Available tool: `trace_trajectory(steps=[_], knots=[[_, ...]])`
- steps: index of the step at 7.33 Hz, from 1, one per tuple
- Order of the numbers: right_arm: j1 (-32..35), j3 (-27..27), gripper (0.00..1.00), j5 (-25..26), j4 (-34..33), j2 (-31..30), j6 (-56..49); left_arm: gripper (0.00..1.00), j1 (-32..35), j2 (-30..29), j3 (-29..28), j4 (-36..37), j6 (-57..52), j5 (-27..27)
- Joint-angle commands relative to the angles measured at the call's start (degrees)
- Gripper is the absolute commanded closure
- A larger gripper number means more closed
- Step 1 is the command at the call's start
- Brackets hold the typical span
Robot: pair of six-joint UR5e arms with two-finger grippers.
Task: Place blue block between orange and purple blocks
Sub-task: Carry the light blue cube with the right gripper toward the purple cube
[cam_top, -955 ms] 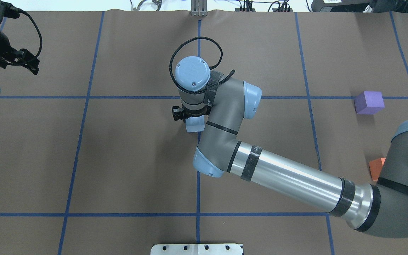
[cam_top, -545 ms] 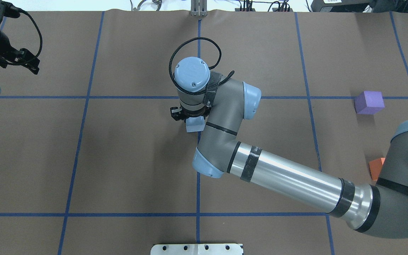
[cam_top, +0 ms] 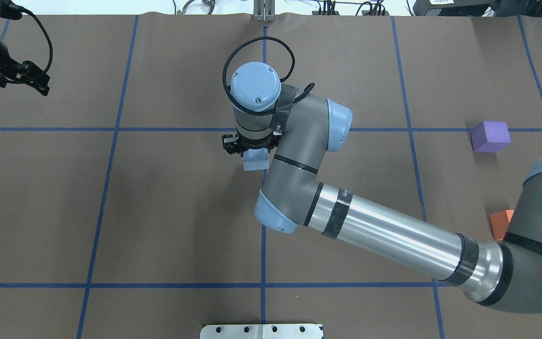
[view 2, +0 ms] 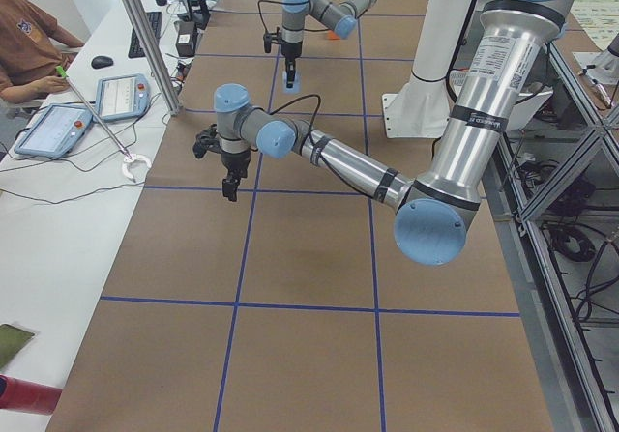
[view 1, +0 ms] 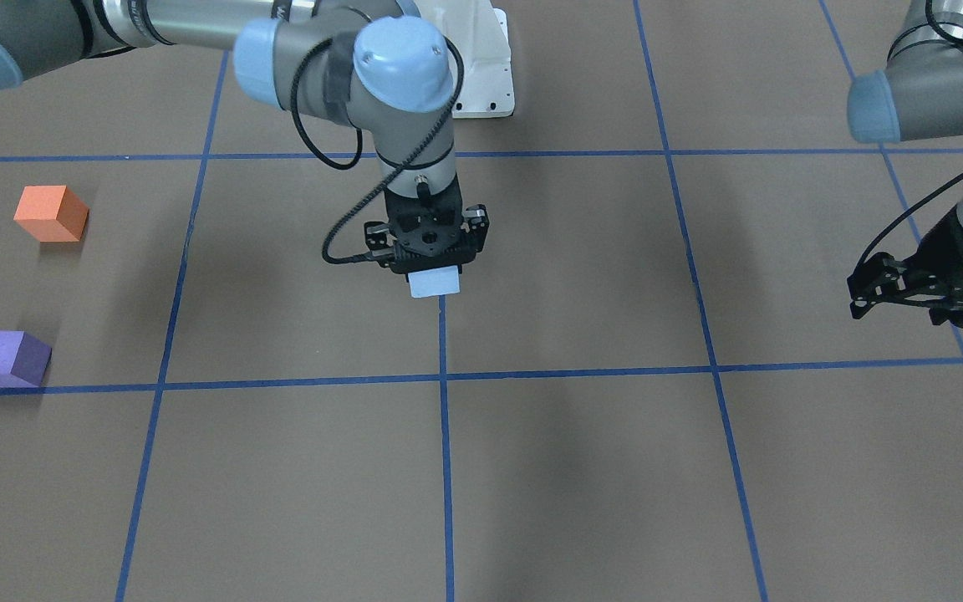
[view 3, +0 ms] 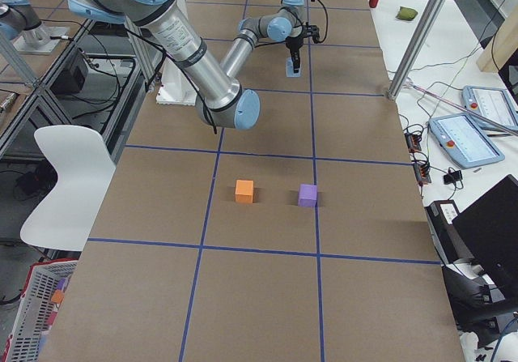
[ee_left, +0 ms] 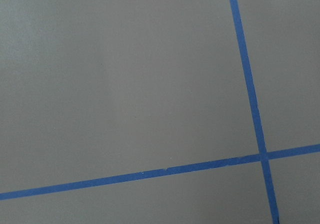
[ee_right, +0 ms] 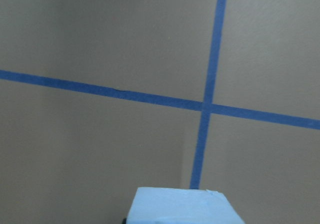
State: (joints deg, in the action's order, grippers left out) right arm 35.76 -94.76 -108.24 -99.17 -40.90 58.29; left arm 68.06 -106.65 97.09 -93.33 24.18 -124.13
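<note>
Transport step: the right end effector [view 1: 434, 269], clamped on the blue block [view 1: 435, 284], hangs mid-frame over the bench. The next move should carry it left and lower it between the orange block [view 1: 50, 213] and the purple block [view 1: 7, 358]. The left end effector [view 1: 866, 294] sits spread and empty.

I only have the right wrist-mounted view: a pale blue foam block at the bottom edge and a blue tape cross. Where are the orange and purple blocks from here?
Observer: Both are at the robot's right end of the brown paper-covered table. The orange foam cube is nearer the robot and the purple foam cube is farther out, with a bare gap between them.
Operator: Do the jaws really have the block?
Observer: Yes. The right gripper points straight down near the table's centre, jaws closed on the pale blue foam block.
Operator: Is the left arm in the way?
Observer: No. The left gripper hangs over the opposite end.
</note>
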Motion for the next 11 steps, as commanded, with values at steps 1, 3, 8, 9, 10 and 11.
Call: trace_trajectory(steps=[1,3,8,9,10,11], knots=[[5.6,-20.1,1.0,-0.7,-6.7,-14.3,-1.2,0.0,3.2,4.9,0.1,-3.0,-4.7,-0.1],[13.3,-27.7,1.0,-6.9,-6.0,-27.4,-8.2,0.0,10.4,9.9,-0.9,-4.5,-11.2,-0.3],[31.5,-20.8,1.0,-20.6,20.1,-54.7,-22.3,0.0,16.9,14.0,-1.6,-4.6,-20.7,-3.1],[32.4,-16.3,1.0,-23.3,22.9,-54.5,-24.3,0.0,16.7,13.8,-2.9,-4.5,-20.7,-2.5],[32.4,-13.0,1.0,-23.0,23.1,-54.1,-26.5,0.0,16.7,13.8,-3.0,-4.5,-20.7,-2.5],[32.3,-11.4,1.0,-22.1,24.0,-54.5,-26.4,0.0,16.6,13.8,-3.2,-4.4,-20.7,-2.5]])
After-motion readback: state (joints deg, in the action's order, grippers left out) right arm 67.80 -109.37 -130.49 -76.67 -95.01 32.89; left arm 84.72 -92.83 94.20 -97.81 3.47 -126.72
